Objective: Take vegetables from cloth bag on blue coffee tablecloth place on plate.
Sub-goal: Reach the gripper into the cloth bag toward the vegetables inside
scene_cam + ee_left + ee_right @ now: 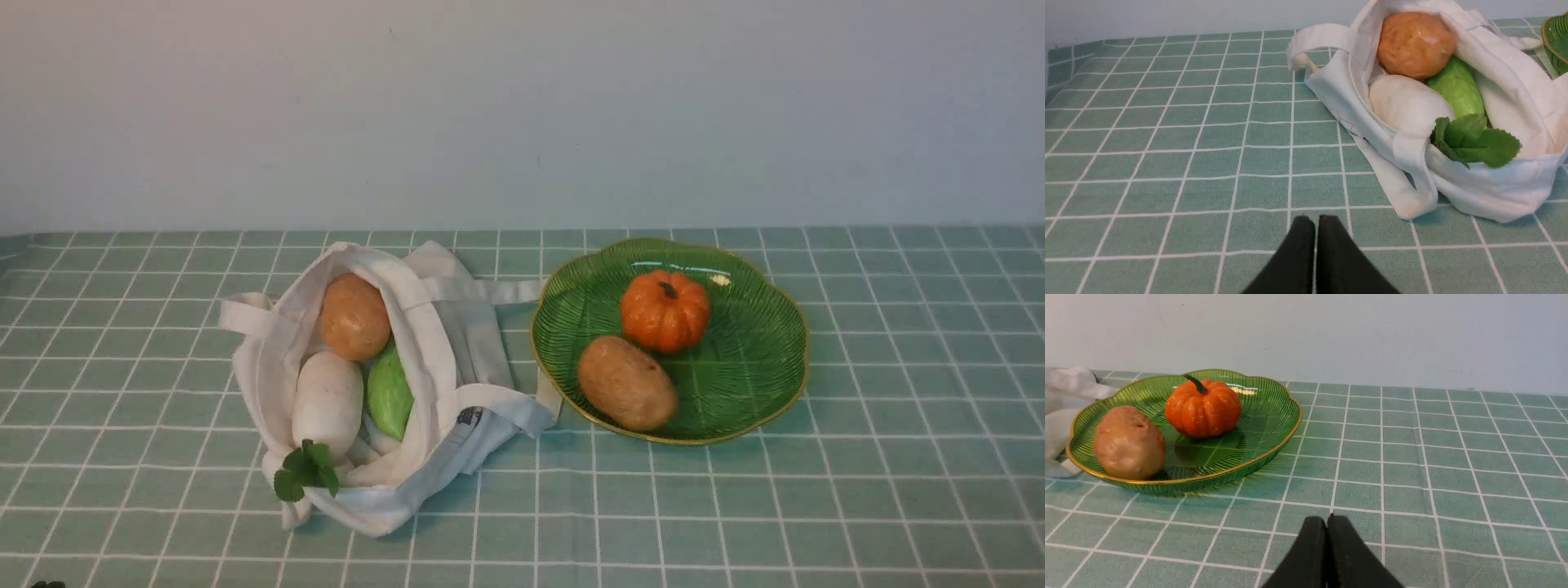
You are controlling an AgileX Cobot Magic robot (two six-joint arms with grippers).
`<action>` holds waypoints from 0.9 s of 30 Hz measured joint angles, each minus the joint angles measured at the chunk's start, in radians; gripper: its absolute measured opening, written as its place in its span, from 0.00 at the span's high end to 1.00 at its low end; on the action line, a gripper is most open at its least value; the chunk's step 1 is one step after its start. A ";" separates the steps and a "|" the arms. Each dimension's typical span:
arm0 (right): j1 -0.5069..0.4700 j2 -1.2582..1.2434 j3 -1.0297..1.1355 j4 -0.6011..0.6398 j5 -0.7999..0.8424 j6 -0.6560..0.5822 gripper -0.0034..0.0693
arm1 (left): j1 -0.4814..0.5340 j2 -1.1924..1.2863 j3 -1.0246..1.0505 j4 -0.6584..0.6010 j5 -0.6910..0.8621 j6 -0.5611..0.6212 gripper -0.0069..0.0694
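Black fingers (1300,253) of the left gripper (1315,218) are pressed together, holding nothing, above the pale blue-green checked tablecloth (816,506) near the off-white cloth bag (441,343); the right gripper (1327,517) has its fingers (1310,551) likewise closed and empty, near the ribbed green glass plate (759,351) with a gold rim. Inside the open bag lies the smooth white radish (328,400), its dark green leaves (306,469) at the bag's mouth, touching a brown potato (353,317) and a light green vegetable (389,396); on the plate, just right of the bag, sit a small orange pumpkin (665,310) and a second brown potato (627,382), side by side.
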 joint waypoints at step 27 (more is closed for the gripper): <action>0.000 0.000 0.000 0.000 0.000 -0.010 0.97 | 0.000 0.000 0.000 0.000 0.000 0.000 0.92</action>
